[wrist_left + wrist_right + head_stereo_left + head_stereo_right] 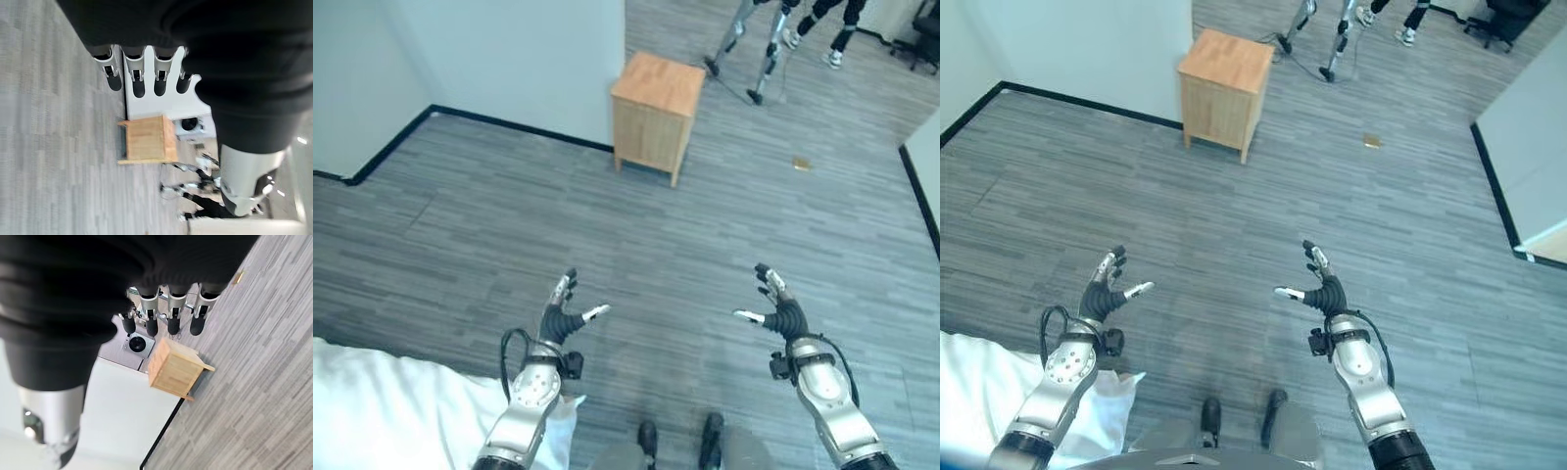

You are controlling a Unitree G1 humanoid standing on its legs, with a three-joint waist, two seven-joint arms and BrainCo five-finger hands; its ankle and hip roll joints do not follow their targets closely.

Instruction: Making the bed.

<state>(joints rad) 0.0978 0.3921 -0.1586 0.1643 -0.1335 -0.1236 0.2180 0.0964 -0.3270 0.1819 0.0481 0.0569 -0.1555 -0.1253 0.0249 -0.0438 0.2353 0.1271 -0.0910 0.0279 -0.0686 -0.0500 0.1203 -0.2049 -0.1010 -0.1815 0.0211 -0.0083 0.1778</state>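
Grey plank flooring fills the room, with white bedding bunched at the lower left under the left arm. It looks soft, light and floppy, best pinched at an edge or corner. Both the left hand and right hand hover empty, fingers spread. Beyond them stands a wooden nightstand.
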